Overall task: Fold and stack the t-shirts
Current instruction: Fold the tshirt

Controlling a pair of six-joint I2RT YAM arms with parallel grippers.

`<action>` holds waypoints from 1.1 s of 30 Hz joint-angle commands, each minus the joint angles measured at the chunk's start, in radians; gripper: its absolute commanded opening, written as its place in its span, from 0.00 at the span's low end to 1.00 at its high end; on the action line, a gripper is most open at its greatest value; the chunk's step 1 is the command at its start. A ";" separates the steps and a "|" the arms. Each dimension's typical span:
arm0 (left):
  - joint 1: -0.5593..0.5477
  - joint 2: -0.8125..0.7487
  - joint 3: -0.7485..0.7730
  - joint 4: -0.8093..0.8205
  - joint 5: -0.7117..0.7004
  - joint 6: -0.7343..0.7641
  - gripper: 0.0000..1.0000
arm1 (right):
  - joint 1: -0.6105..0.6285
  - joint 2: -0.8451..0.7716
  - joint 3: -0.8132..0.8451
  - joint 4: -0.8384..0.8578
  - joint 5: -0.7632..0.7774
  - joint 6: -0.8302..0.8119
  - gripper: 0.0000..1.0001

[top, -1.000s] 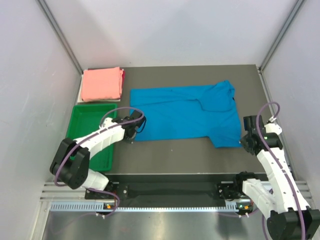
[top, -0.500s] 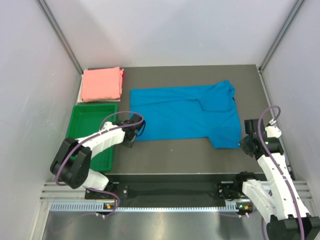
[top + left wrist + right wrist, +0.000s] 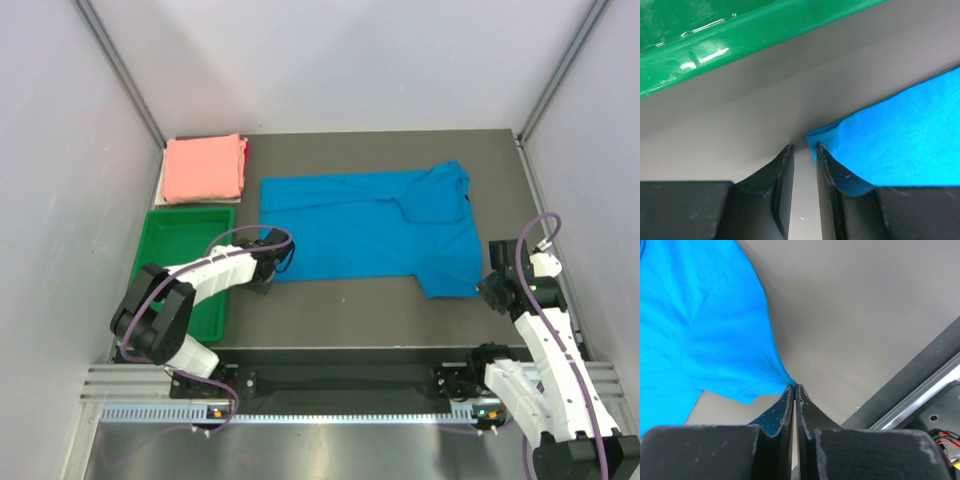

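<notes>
A bright blue t-shirt (image 3: 370, 225) lies spread across the middle of the table, partly folded. A folded salmon pink t-shirt (image 3: 203, 168) rests at the back left corner. My left gripper (image 3: 267, 274) sits low at the blue shirt's near left corner. In the left wrist view it (image 3: 804, 148) is open with a narrow gap, and the blue t-shirt's corner (image 3: 900, 135) reaches in between the fingertips, under the right finger. My right gripper (image 3: 484, 287) is at the near right corner. Seen from its wrist, the right gripper (image 3: 795, 386) is shut on the tip of the blue t-shirt (image 3: 700, 325).
A green plastic tray (image 3: 175, 240) stands at the left, just beside the left arm, and its rim (image 3: 740, 35) fills the top of the left wrist view. Grey walls with metal posts enclose the table. A black rail (image 3: 920, 385) runs along the near edge.
The left gripper has opened from shut, with the blue corner at its gap, and has come down toward the table. The right wrist has shifted a little toward the near edge.
</notes>
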 commanded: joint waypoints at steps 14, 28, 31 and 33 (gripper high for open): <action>-0.003 -0.032 0.021 -0.055 0.002 -0.123 0.36 | 0.006 -0.011 0.002 0.023 0.013 0.000 0.00; -0.003 0.059 0.022 -0.034 -0.006 -0.143 0.31 | 0.004 0.012 -0.001 0.040 0.015 -0.003 0.00; -0.003 0.065 0.026 -0.047 -0.013 -0.153 0.26 | 0.004 0.019 0.007 0.046 0.016 -0.003 0.00; -0.003 0.070 0.030 -0.041 -0.015 -0.150 0.22 | 0.004 0.026 0.013 0.047 0.021 -0.003 0.00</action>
